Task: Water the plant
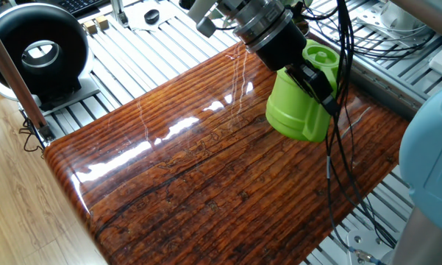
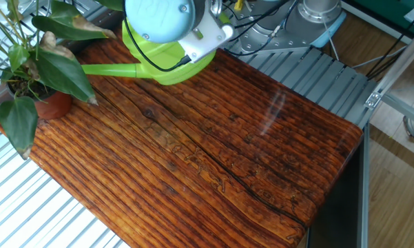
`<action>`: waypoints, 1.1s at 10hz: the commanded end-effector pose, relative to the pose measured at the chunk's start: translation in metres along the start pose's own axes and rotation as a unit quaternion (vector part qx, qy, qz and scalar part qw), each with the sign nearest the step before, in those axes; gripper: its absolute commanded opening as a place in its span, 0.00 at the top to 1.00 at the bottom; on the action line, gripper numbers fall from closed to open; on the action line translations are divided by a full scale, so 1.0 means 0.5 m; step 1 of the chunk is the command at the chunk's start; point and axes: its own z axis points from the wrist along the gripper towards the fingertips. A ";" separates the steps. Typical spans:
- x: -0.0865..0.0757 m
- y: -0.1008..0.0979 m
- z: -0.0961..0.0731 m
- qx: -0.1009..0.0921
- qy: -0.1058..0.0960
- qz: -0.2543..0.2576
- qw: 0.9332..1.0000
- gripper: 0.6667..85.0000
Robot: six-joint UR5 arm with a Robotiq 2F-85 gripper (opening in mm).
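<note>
My gripper (image 1: 313, 78) is shut on the top handle of a lime-green watering can (image 1: 300, 107), which hangs tilted well above the far side of the wooden tabletop (image 1: 191, 177). In the other fixed view the can (image 2: 167, 67) shows under the arm's blue joint cap (image 2: 158, 15), which hides the gripper. Its long spout (image 2: 110, 69) points at the plant (image 2: 38, 58) and ends among the broad dark leaves. The plant stands in a reddish-brown pot (image 2: 53, 105) at the table's left corner.
A black ring-shaped device (image 1: 37, 51) stands off the table's far left corner. Black cables (image 1: 343, 66) hang from the arm over the can. Slotted aluminium rails (image 2: 310, 76) surround the tabletop. A small black cap (image 1: 152, 15) lies on the rails.
</note>
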 end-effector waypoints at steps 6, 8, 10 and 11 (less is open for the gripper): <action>0.050 0.020 0.003 -0.008 0.002 -0.017 1.000 0.99; 0.052 0.033 0.002 -0.010 0.001 -0.015 1.000 0.99; 0.055 0.036 0.002 -0.011 -0.001 -0.017 1.000 0.99; 0.058 0.034 0.003 -0.010 -0.001 -0.019 1.000 0.99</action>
